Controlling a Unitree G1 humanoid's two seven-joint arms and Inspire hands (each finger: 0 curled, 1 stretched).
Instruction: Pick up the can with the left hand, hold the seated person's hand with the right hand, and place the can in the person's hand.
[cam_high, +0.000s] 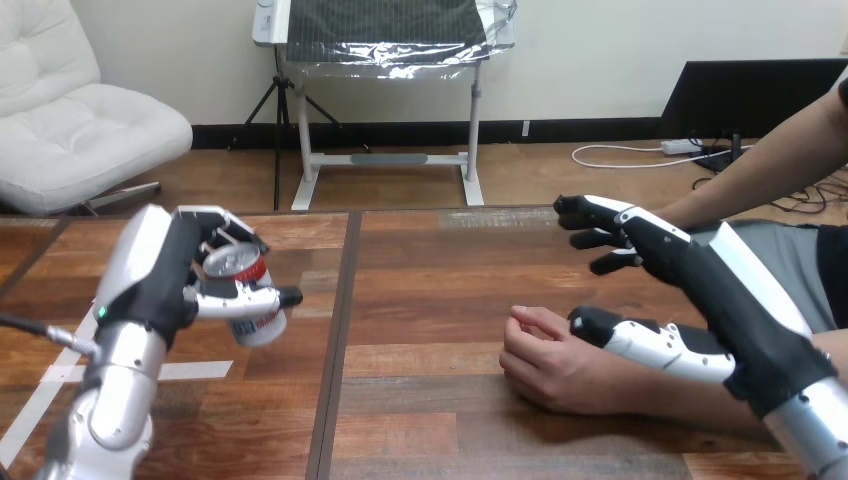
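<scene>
Head view: the robot's left hand (150, 285) is at the left side, and it has the can (258, 322) in it. Its fingers (228, 222) curl round the far side of the can and its thumb (240, 300) goes across the front, so the can is held tight between them. The can is red, white and blue with a shiny silver top. It is tipped over a bit, with the top leaning toward the left. It looks lifted up off the worktop (430, 300), above the left part of the brown wood. Some white tape (195, 370) is stuck flat on the worktop just below the left hand.

The robot's right hand (725, 295) is at the right side. Its fingers (605, 212) are straight and spread wide, pointing to the left. They hold nothing. Its thumb (650, 343) sticks out lower down, away from the fingers.

The person's hand (550, 368) rests on the worktop, near the middle and a little to the right. It is curled up loosely, like a soft fist. The right hand is over the person's arm (660, 405). The tip of the thumb sits above the back of the person's hand, but I cannot tell if it really touches. The thumb is not wrapped round it.

The can and the person's hand are well apart, with bare wood between them.
</scene>
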